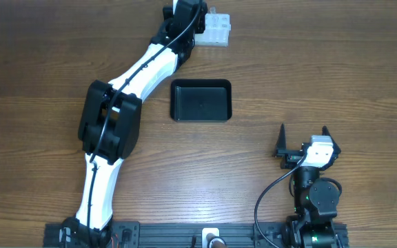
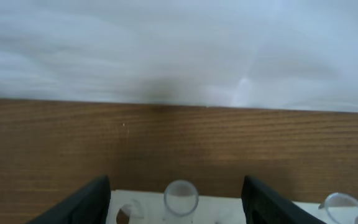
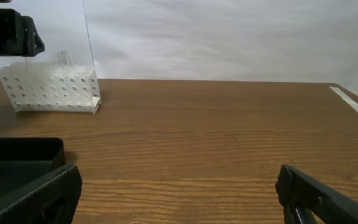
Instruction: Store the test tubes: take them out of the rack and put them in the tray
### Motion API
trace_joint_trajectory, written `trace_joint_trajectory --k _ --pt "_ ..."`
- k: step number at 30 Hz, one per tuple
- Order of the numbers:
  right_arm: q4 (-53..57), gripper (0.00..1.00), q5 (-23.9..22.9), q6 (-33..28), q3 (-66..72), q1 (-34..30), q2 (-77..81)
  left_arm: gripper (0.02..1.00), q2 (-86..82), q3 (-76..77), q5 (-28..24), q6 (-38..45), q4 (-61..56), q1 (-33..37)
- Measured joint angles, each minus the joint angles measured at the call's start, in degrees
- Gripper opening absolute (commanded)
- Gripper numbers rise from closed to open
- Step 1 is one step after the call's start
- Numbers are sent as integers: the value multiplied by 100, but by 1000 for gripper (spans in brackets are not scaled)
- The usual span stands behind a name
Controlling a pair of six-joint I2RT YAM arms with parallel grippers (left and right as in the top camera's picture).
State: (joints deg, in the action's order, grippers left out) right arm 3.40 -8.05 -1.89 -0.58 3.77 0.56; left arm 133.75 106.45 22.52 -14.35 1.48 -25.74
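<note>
A white perforated test tube rack stands at the far edge of the table. My left gripper hangs over the rack, open, with a clear tube's round top between its fingers. A second tube rises from the rack off to one side. In the right wrist view the left gripper sits over the rack, and one tube sticks up beside it. The black tray lies mid-table, nothing visible inside. My right gripper rests open near its base, holding nothing.
Bare wooden tabletop surrounds the tray and the rack. A white wall rises just behind the table's far edge. A strip of pale tape runs along the table's right side.
</note>
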Motion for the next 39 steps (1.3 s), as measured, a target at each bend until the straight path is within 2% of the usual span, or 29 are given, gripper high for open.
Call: trace_joint_trajectory --k 11,14,20,26,39 --pt "0 993 0 -4 0 0 0 638 476 437 -22 144 -83 0" --pt "0 991 0 -7 0 0 0 584 514 437 -24 151 -68 0" --pt "0 991 0 -4 0 0 0 404 514 457 -24 173 -70 0" --pt "0 991 0 -2 0 0 0 294 514 457 -48 197 -70 0" --pt "0 991 0 -2 0 0 0 189 514 457 -50 195 -70 7"
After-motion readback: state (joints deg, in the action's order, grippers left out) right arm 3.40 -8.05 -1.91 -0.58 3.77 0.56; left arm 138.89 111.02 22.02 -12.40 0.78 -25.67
